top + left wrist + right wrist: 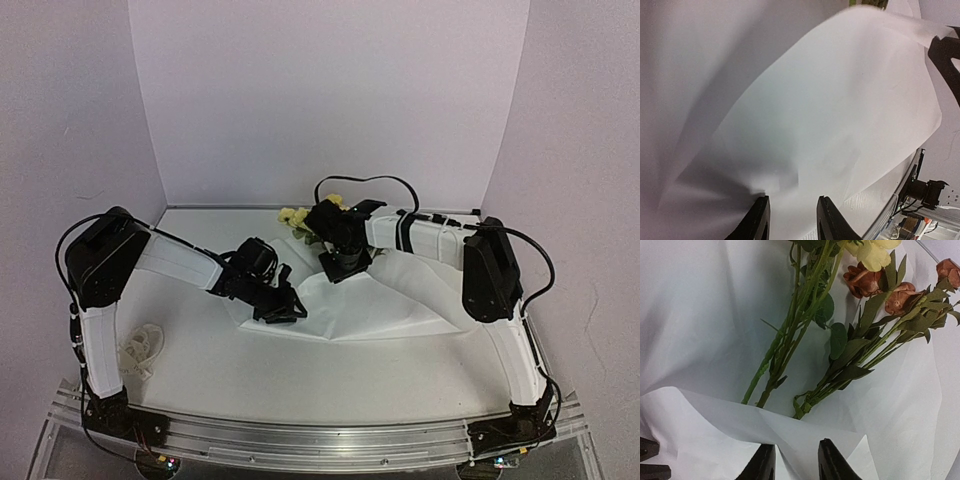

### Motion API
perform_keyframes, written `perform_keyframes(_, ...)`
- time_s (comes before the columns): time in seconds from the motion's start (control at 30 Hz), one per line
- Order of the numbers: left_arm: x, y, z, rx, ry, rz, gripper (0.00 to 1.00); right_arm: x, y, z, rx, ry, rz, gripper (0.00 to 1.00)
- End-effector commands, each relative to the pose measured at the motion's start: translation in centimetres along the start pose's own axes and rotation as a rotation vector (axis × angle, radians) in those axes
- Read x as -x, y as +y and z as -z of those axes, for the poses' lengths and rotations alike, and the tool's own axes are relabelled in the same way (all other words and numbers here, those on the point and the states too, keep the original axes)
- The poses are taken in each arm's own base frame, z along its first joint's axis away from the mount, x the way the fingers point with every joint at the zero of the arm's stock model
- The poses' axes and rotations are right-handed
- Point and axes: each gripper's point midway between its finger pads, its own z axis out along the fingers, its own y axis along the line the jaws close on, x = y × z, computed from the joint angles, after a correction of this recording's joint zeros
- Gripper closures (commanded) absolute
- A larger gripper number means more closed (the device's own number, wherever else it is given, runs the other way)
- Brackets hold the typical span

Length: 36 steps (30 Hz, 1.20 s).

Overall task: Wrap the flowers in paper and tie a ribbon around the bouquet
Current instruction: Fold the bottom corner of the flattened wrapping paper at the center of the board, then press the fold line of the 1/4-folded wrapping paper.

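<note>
Spread rumpled across the bench (300,390): paper (370,300), with flowers (295,217) lying on its far part, heads toward the back wall. Over the stems, right pincer (340,268), jaws partly apart, gripping nothing, a folded paper flap just ahead of the fingertips. At the paper's near-left edge, left pincer (283,310), jaws likewise narrowly parted over the sheet, nothing clamped. Near the left arm, apart from the paper, ribbon (140,347) in a loose heap.

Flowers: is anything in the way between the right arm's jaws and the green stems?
Yes. A raised fold of the white paper lies right in front of the right jaws, and the lower ends of the stems of the flowers disappear behind it. The jaws stand apart.
</note>
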Motion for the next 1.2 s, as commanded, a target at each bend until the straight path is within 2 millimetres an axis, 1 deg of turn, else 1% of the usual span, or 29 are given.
perform_keyframes(0.0, 1.2, -0.1, 0.1, 0.022, -0.028, 0.000, 0.66, 2.0, -0.5, 3.2, 0.045, -0.067, -0.063, 0.45)
perform_keyframes(0.07, 1.1, 0.0, -0.1, 0.027, -0.024, 0.002, 0.67, 2.4, -0.8, 5.1, 0.075, -0.088, -0.099, 0.36)
perform_keyframes(0.13, 1.1, 0.2, -0.2, 0.029, -0.024, 0.002, 0.67, 2.4, -1.1, 6.7, 0.098, -0.100, -0.141, 0.28)
perform_keyframes(0.2, 1.2, 0.2, -0.2, 0.028, -0.026, 0.002, 0.67, 1.7, -1.3, 7.9, 0.134, -0.089, -0.197, 0.26)
perform_keyframes(0.3, 1.2, 0.2, -0.3, 0.027, -0.026, 0.003, 0.67, -0.2, -1.0, 9.1, 0.205, -0.051, -0.310, 0.28)
perform_keyframes(0.33, 1.1, 0.3, -0.3, 0.027, -0.024, 0.004, 0.67, -0.9, -0.6, 9.0, 0.232, -0.041, -0.342, 0.30)
perform_keyframes(0.37, 1.1, 0.4, -0.4, 0.029, -0.021, 0.007, 0.67, -2.2, -0.3, 8.6, 0.253, -0.017, -0.374, 0.32)
perform_keyframes(0.4, 1.0, 0.4, -0.4, 0.028, -0.020, 0.009, 0.67, -2.4, 0.2, 9.0, 0.297, -0.029, -0.416, 0.33)
perform_keyframes(0.43, 1.0, 0.4, -0.4, 0.026, -0.018, 0.010, 0.67, -2.9, 0.7, 8.9, 0.331, -0.032, -0.454, 0.34)
perform_keyframes(0.47, 0.9, 0.5, -0.4, 0.027, -0.017, 0.011, 0.67, -4.1, 1.2, 8.6, 0.362, -0.010, -0.481, 0.36)
perform_keyframes(0.53, 0.9, 0.6, -0.4, 0.028, -0.015, 0.011, 0.67, -5.2, 2.2, 8.1, 0.403, -0.003, -0.517, 0.42)
perform_keyframes(0.6, 0.9, 0.7, -0.4, 0.030, -0.014, 0.013, 0.67, -6.4, 3.0, 7.6, 0.424, 0.019, -0.542, 0.45)
perform_keyframes(0.7, 0.9, 0.7, -0.4, 0.028, -0.013, 0.016, 0.67, -7.1, 4.2, 6.8, 0.443, 0.028, -0.553, 0.49)
perform_keyframes(0.83, 0.9, 0.9, -0.4, 0.030, -0.014, 0.021, 0.67, -8.0, 5.4, 5.0, 0.463, 0.053, -0.599, 0.57)
perform_keyframes(0.97, 0.9, 1.2, -0.3, 0.032, -0.014, 0.027, 0.67, -8.9, 6.0, 3.7, 0.480, 0.071, -0.654, 0.63)
perform_keyframes(1.17, 1.0, 1.8, -0.3, 0.038, -0.013, 0.041, 0.67, -10.8, 6.0, 2.7, 0.466, 0.085, -0.673, 0.64)
